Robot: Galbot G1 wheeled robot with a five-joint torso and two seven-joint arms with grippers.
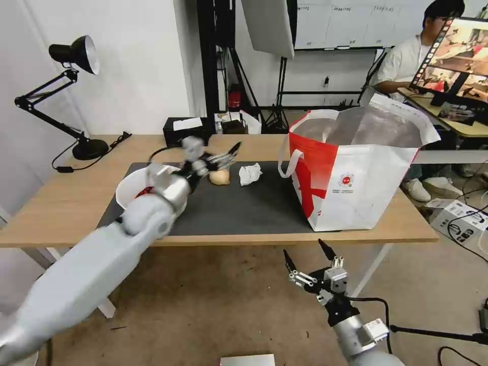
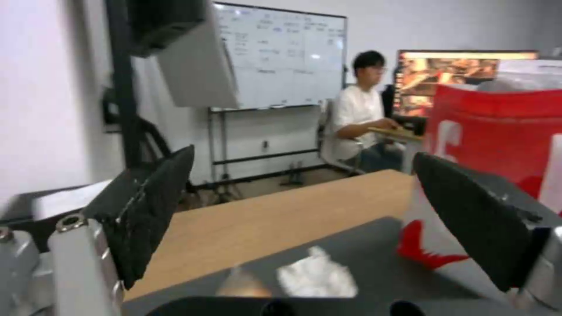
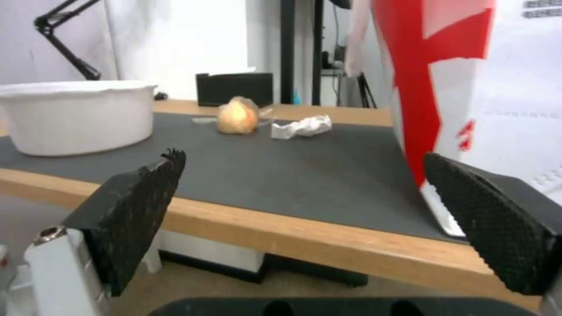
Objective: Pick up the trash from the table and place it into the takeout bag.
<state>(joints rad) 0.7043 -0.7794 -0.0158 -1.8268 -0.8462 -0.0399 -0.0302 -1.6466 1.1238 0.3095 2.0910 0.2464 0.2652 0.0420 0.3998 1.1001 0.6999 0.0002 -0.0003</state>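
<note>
The white bowl (image 1: pixel 133 184) of red shells sits at the left end of the dark mat (image 1: pixel 244 208), partly hidden by my left arm. A beige bun (image 1: pixel 219 176) and a crumpled tissue (image 1: pixel 250 174) lie mid-mat. The takeout bag (image 1: pixel 356 168) stands open at the table's (image 1: pixel 61 203) right end. My left gripper (image 1: pixel 230 155) hovers open well above the bun, empty; in its wrist view the bun (image 2: pixel 240 283) and tissue (image 2: pixel 316 276) lie below the gripper (image 2: pixel 310 210). My right gripper (image 1: pixel 303 249) hangs open in front of the table's front edge; bowl (image 3: pixel 76 116), bun (image 3: pixel 237 115), tissue (image 3: pixel 301 126) and bag (image 3: pixel 468 87) show beyond the gripper (image 3: pixel 304 219).
A black desk lamp (image 1: pixel 76 101) stands at the table's back left, and a black tissue box (image 1: pixel 185 129) at the back edge. Behind the bag is a desk with a monitor (image 1: pixel 457 56). A cardboard box (image 1: pixel 457 213) and cables lie on the floor at right.
</note>
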